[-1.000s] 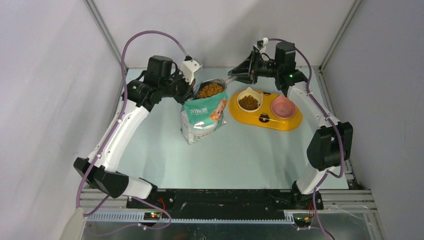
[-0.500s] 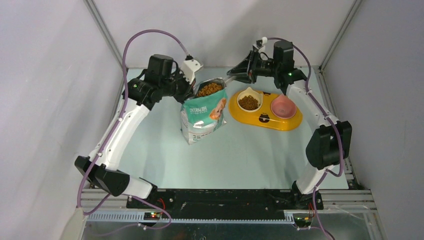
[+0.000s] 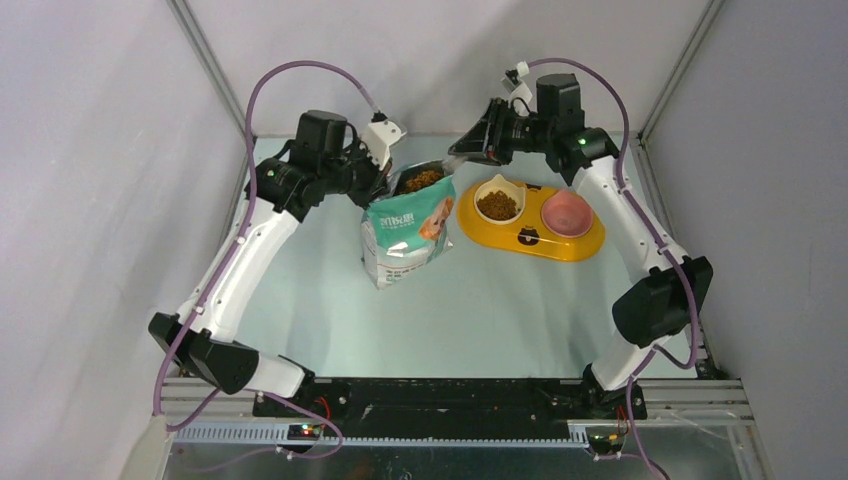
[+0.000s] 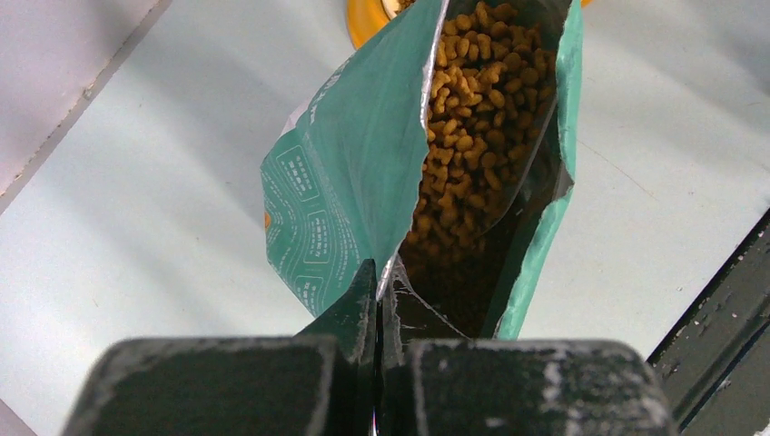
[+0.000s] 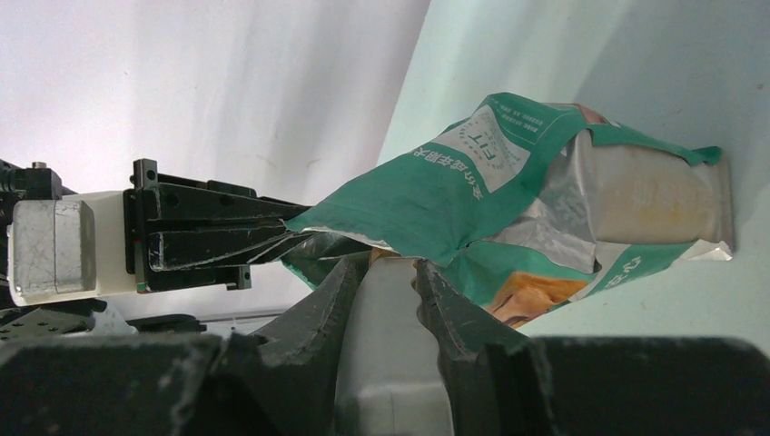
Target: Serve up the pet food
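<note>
A teal-and-white bag (image 3: pixel 404 228) stands open on the table, and brown pet food (image 3: pixel 423 179) shows in its mouth. My left gripper (image 3: pixel 384 187) is shut on the bag's left rim; in the left wrist view the gripper (image 4: pixel 380 280) pinches the rim edge with kibble (image 4: pixel 472 118) just beyond. My right gripper (image 3: pixel 472 150) is shut on the handle of a clear scoop (image 5: pixel 390 350), whose front end reaches the bag's mouth (image 3: pixel 446 165). In the right wrist view the bag (image 5: pixel 472 177) hides the scoop's bowl.
A yellow double-bowl feeder (image 3: pixel 530 240) lies right of the bag. Its white bowl (image 3: pixel 497 205) holds kibble, and its pink bowl (image 3: pixel 567 212) shows none. Grey walls close in the back and both sides.
My right gripper has turned a little, with the scoop's front end still at the bag's mouth. The left arm and the bag have stayed still.
</note>
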Robot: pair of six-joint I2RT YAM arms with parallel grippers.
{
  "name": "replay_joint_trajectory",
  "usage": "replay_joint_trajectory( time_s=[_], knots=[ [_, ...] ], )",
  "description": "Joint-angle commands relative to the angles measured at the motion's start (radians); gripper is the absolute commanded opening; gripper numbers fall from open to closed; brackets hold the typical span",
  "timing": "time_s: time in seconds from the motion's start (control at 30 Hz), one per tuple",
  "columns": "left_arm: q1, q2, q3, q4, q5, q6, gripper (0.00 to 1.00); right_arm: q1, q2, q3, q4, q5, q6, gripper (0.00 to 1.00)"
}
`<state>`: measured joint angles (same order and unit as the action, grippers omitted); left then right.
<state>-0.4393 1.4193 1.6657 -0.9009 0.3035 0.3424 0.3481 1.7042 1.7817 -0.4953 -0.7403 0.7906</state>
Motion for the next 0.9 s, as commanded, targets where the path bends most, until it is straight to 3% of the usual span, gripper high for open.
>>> replay_joint_trajectory(
  time_s=[0.0, 0.3, 0.43, 0.53, 0.87],
  knots=[
    [0.004, -0.030, -0.020, -0.046, -0.015, 0.023, 0.00, -0.010, -0.043, 0.037, -0.024, 0.105, -0.091, 0.00],
    [0.004, -0.036, -0.030, -0.046, -0.014, 0.023, 0.00, 0.030, -0.066, 0.057, -0.025, 0.129, -0.175, 0.00],
    [0.004, -0.036, -0.032, -0.044, -0.012, 0.020, 0.00, -0.009, -0.055, -0.044, 0.135, -0.039, 0.024, 0.00],
    [0.004, -0.035, -0.031, -0.046, -0.014, 0.022, 0.00, -0.039, -0.045, -0.161, 0.343, -0.168, 0.279, 0.00],
    [0.004, -0.018, 0.009, -0.082, -0.063, 0.056, 0.00, -0.083, -0.013, -0.237, 0.412, -0.230, 0.438, 0.00]
  ],
)
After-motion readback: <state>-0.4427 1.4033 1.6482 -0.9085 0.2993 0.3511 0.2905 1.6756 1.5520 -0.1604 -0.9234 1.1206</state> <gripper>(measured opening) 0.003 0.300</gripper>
